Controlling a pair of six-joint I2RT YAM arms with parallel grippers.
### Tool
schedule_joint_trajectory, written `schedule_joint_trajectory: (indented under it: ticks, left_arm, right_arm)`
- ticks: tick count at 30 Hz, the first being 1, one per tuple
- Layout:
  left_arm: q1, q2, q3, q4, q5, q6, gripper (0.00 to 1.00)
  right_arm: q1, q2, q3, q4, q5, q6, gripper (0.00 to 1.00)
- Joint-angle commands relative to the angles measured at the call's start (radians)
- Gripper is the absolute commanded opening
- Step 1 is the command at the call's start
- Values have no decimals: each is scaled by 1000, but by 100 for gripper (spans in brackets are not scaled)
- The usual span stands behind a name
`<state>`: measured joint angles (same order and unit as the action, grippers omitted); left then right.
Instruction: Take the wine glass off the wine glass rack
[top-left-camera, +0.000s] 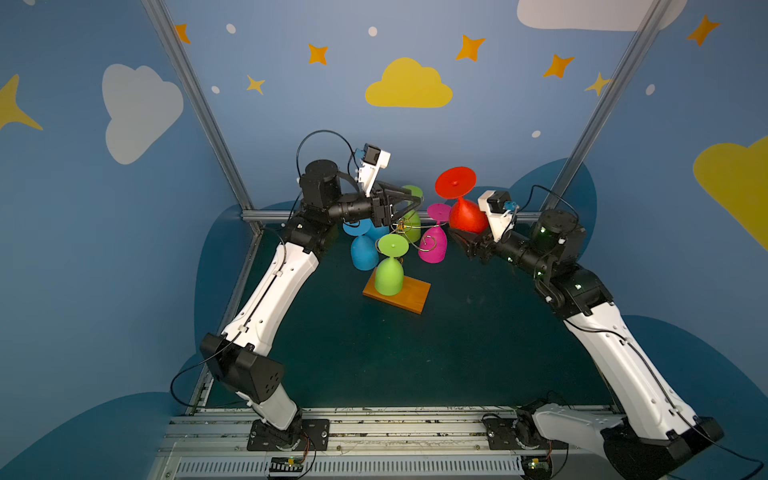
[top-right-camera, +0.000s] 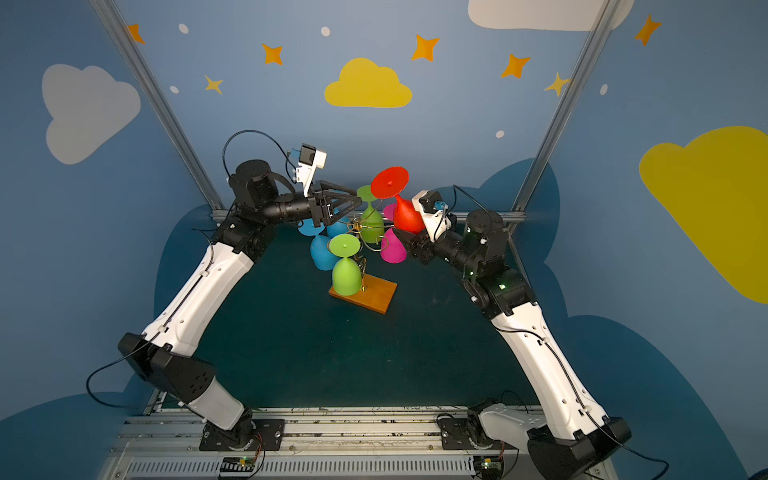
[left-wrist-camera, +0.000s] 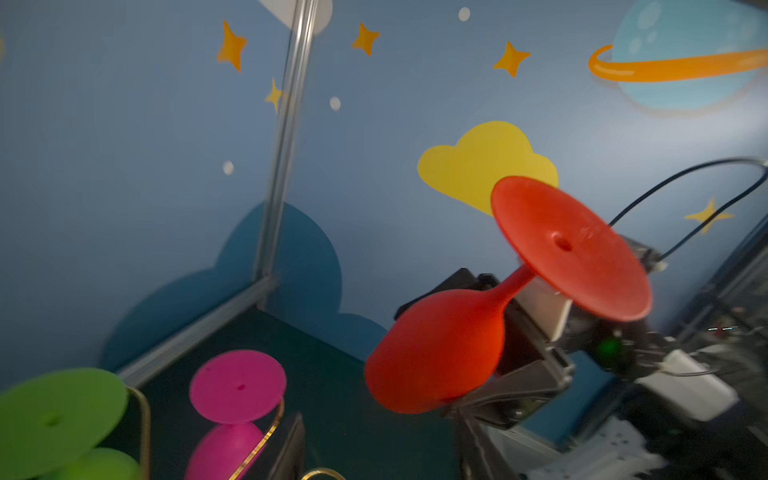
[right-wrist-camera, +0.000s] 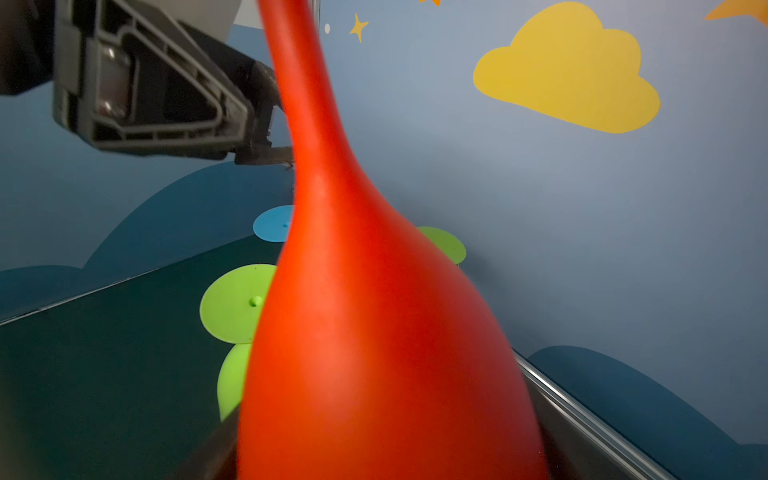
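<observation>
Rack (top-left-camera: 397, 296) stands mid-frame on the table, five glasses hanging. Red wine glass (top-left-camera: 465, 212), centre-right, is lifted clear, its bowl clamped in the right fingers (left-wrist-camera: 490, 399). Left gripper (top-left-camera: 417, 203) parted, empty. Next, probably: pass it to the left gripper.

Two arms (top-left-camera: 266, 291) with glossy white shells over the long links; black blocky joints and cylindrical motor housings (top-left-camera: 320, 183); thin black cables looping above each wrist; white camera mounts (top-left-camera: 374, 166) with blue connectors; small green lights on the right arm (top-left-camera: 582, 299); black ribbed triangular fingers (right-wrist-camera: 166, 83).
</observation>
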<state>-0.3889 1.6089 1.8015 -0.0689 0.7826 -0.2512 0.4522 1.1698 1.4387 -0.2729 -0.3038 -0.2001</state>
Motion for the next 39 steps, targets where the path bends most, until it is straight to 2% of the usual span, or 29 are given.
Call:
schedule_joint_trajectory:
  ticks: [1,4,7,17,24,39]
  left_arm:
    - [-45,-74,-137,171,-196,474,55]
    - [-86,-104,-263,335,-233,742,54]
    - [-110,-97,-289,400,-264,879,51]
    - [-128,-86,-295,512,-268,984,46]
    - [-146,-90,-297,478,-247,1047,45]
    - [-152,-103,-315,493,-264,1035,25]
  right_arm:
    - [9,-24,40,-122,42,56,31]
    - [15,-17,65,-186,65,76,29]
    - [21,4,93,-246,90,97,28]
    - [71,67,150,-361,111,107,25]
    - [100,102,169,-381,106,114,24]
    - [129,141,197,-407,91,140,25]
